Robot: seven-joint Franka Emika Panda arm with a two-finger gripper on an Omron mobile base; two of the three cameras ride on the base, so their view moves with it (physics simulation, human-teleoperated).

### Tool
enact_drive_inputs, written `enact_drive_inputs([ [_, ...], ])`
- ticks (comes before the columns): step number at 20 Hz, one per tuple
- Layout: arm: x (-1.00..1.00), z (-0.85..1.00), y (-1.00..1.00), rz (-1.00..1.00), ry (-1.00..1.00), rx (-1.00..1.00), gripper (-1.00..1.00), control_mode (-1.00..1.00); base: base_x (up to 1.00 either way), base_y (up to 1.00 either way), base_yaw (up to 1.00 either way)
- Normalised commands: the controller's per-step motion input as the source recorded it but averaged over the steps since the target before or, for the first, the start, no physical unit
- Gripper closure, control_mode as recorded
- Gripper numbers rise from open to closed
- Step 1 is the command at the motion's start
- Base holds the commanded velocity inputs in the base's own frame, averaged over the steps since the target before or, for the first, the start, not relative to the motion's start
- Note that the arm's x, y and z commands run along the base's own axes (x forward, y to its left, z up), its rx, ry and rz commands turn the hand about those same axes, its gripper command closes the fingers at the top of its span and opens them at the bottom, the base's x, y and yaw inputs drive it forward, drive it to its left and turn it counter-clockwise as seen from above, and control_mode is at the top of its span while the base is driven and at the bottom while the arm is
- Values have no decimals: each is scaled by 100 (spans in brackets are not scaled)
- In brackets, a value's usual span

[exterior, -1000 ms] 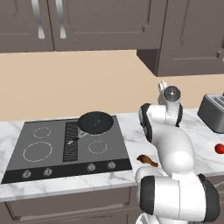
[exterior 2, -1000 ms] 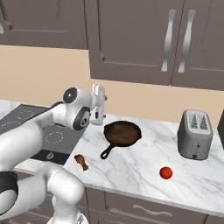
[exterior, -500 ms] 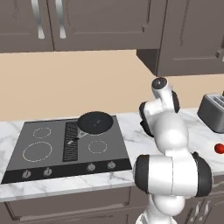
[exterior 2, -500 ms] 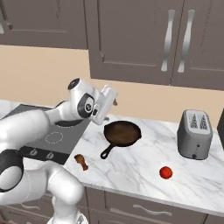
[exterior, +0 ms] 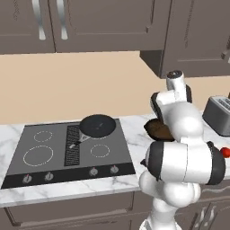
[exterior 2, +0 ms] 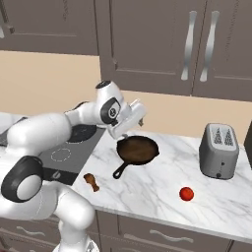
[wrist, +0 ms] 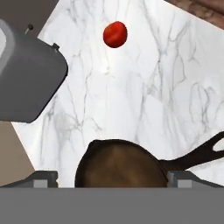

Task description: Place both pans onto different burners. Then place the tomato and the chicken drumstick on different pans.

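The flat black skillet (exterior: 98, 125) sits on the back right burner of the dark cooktop (exterior: 54, 168), whose other burners (exterior: 36, 156) show as white circles. The brown pan (exterior 2: 138, 150) rests on the marble counter right of the cooktop, with its dark handle (exterior 2: 120, 171) pointing toward the counter's front. My gripper (exterior 2: 134, 123) hovers open just above this pan, and its fingertips (wrist: 43, 178) stand wide on either side of the brown pan (wrist: 120, 168). The chicken drumstick (exterior 2: 91, 181) lies near the counter's front edge. The tomato (exterior 2: 186, 193) lies further right, apart from both pans.
A grey toaster (exterior 2: 219, 150) stands at the back right of the counter, beyond the tomato (wrist: 115, 34). Dark cabinets hang above. Knobs (exterior: 93, 171) line the cooktop's front. My arm hides part of the skillet in the right base view.
My arm has swung right, away from the cooktop, and the hand has come over the brown pan. The jaws stayed open. Pans, tomato and drumstick have not moved.
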Motion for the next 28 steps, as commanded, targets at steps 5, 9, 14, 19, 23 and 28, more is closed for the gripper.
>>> enact_drive_inputs([
  [5, 3, -27, -1, -39, -7, 30, -100, -100, 0, 0, 0],
  [9, 4, -23, 3, -38, -17, 28, -100, -100, 0, 0, 0],
  [14, 6, -23, 12, -36, -24, 20, -100, -100, 0, 0, 0],
  [19, 11, -26, 21, -32, -19, 10, -100, -100, 0, 0, 0],
  [23, 18, -3, 11, -2, 7, 2, -100, -100, 0, 0, 0],
  [28, 4, -12, 0, 33, 18, 0, -100, -100, 0, 0, 0],
])
